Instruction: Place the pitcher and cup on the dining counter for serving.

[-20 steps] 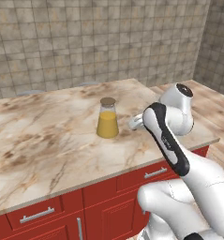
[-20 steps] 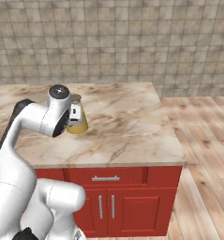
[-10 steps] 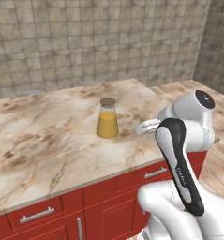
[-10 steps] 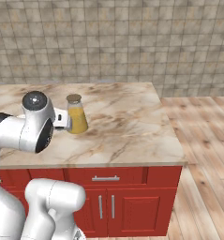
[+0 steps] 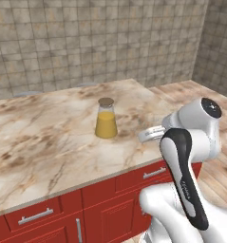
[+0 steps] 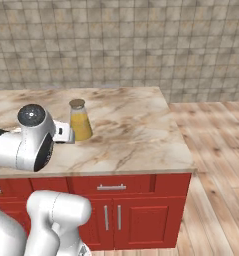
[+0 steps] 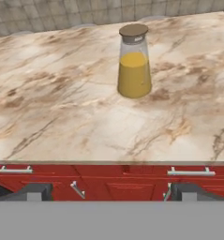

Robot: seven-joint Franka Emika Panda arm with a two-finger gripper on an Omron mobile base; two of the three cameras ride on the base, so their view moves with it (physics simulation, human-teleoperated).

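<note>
grey tiled wall (image 5: 86, 42), wooden floor (image 6: 216, 150)

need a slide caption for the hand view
Clear glass pitcher of orange liquid, brown lid on, upright on the beige marble dining counter; open tool facing it.

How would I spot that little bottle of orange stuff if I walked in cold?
Find the wide beige-brown veined marble counter over red cabinet doors, backed by grey tiled walls. Upright on its top stands a small conical clear glass pitcher, half full of yellow-orange liquid. Its round brown lid marks it.
</note>
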